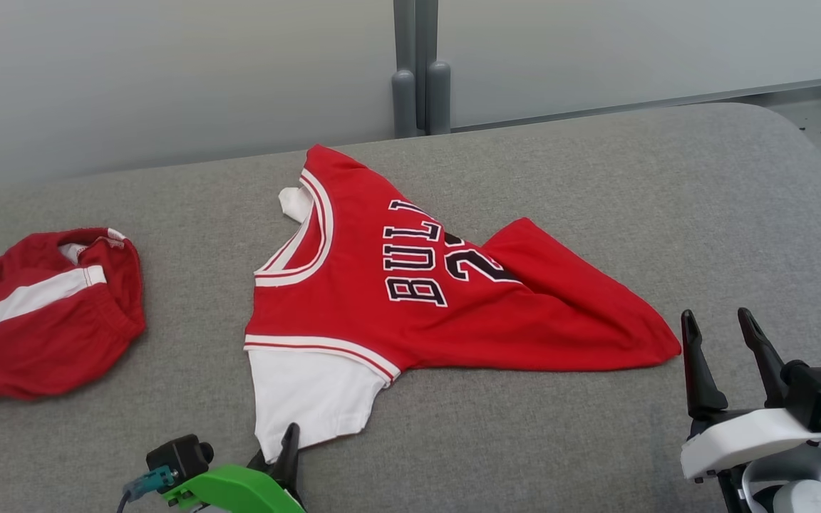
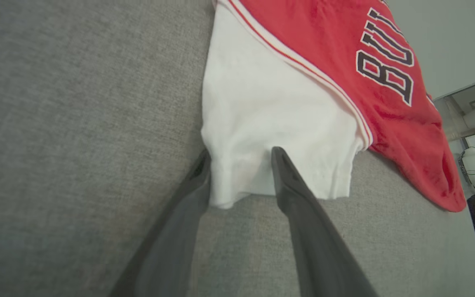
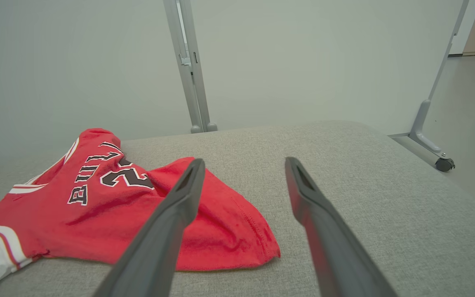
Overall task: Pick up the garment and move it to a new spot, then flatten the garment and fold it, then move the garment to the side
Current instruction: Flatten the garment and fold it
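A red jersey (image 1: 382,306) with black "BULL" lettering and white sleeves lies crumpled on the grey padded surface (image 1: 667,199), its hem bunched toward the right. My left gripper (image 1: 279,443) is at the near edge of the lower white sleeve (image 2: 270,107). It is open, one finger beside the sleeve's left edge and the other over the cloth near the hem. The right gripper (image 1: 715,317) is open and holds nothing, just right of the jersey's pointed hem corner (image 3: 262,247). That corner shows between its fingers in the right wrist view.
Red shorts (image 1: 40,313) with a white stripe lie at the surface's left end. A grey partition post (image 1: 417,71) rises behind the far edge. The surface rounds off at the right, and a wheeled frame leg (image 3: 427,140) stands on the floor beyond.
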Controlling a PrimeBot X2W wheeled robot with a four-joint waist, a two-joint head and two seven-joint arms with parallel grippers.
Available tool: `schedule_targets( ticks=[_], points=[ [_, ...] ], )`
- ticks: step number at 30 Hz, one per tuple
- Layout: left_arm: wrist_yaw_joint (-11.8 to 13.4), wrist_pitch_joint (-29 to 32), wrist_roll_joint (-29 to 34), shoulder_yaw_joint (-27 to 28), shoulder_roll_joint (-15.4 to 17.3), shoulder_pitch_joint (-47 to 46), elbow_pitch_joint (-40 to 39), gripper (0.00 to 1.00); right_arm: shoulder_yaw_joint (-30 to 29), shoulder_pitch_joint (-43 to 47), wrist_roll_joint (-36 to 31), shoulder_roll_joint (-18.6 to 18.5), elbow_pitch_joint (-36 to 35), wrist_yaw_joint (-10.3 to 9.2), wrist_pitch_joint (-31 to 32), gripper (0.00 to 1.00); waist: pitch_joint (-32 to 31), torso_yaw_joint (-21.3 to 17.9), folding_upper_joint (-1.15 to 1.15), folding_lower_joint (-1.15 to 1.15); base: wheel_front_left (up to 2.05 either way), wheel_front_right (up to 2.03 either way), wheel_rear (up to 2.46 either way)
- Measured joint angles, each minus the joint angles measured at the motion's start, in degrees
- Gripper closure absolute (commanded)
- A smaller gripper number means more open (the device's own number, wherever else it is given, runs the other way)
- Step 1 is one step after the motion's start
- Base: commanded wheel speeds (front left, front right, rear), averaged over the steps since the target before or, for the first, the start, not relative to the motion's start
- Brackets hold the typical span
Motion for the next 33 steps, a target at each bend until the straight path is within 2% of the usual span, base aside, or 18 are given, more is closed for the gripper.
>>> schedule_targets(
  ticks=[6, 13, 21, 33],
  points=[
    [-0.98, -1.46, -5.56, 1.3, -0.53, -0.09, -0.58, 1.0, -0.45, -0.08, -0.13, -0.01, 0.04, 0.0, -0.15, 0.0, 0.17, 0.2, 0.0, 0.0, 0.0, 0.0, 0.0],
    [-0.81, -5.03, -7.02, 2.67, -0.59, 0.0, -6.49, 1.0, -1.03, 0.1, 0.4, -0.01, 1.36, 0.0, -0.19, 0.0, 0.46, 1.23, 0.0, 0.0, 0.0, 0.0, 0.0],
    [1.86, -5.52, -6.99, 4.09, 1.27, 2.97, -16.59, 1.0, -1.9, 0.44, 1.16, 0.0, 6.06, 0.0, -0.42, 0.0, 1.07, 2.61, 0.0, 0.0, 0.0, 0.0, 0.0],
    [5.33, -3.85, -5.79, 3.86, 3.65, 7.35, -26.29, 1.0, -1.45, 0.16, 4.56, 0.02, 18.67, 0.0, 0.26, 0.0, 1.73, 4.79, 0.0, 0.0, 0.0, 0.0, 0.0]
  ],
)
